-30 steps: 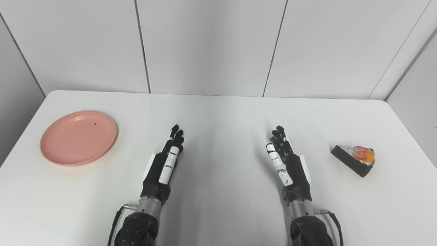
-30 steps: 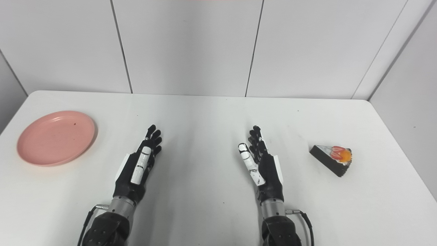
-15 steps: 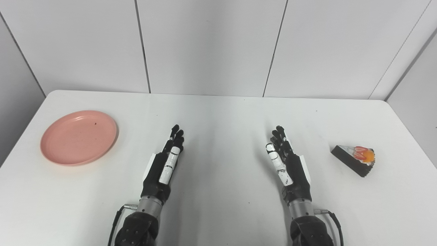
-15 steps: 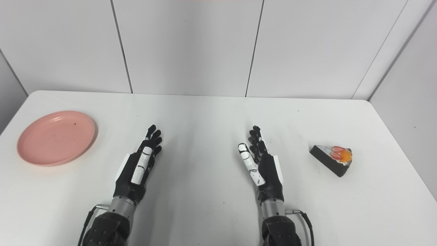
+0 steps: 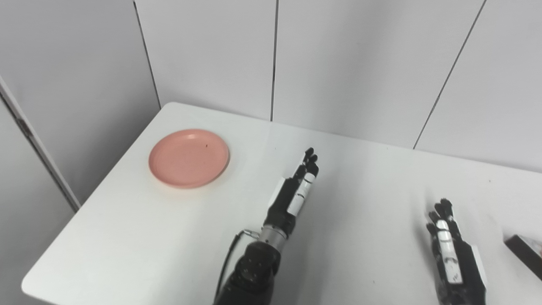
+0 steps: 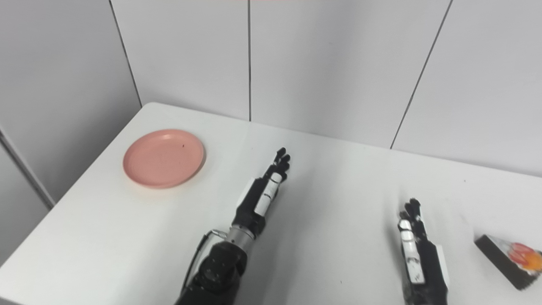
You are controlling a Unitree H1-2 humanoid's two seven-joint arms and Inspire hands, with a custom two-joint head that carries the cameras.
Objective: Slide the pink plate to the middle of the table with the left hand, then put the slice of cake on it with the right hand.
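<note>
A pink plate (image 5: 189, 158) sits empty on the white table (image 5: 169, 237) near its far left corner. My left hand (image 5: 294, 194) is held open above the table, to the right of the plate and apart from it. My right hand (image 6: 419, 254) lies open and empty at the lower right. The slice of cake (image 6: 510, 260), dark with red and orange topping, lies on the table just right of the right hand. In the left eye view only its dark corner (image 5: 525, 254) shows at the frame edge.
The table's left edge (image 5: 93, 195) runs close to the plate, with a grey wall panel (image 5: 51, 127) beside it. White wall panels (image 6: 330, 63) stand behind the table's far edge.
The whole picture has shifted: the camera has turned to the left. The plate, the cake and the right hand show no move of their own; the left hand has begun to move forward.
</note>
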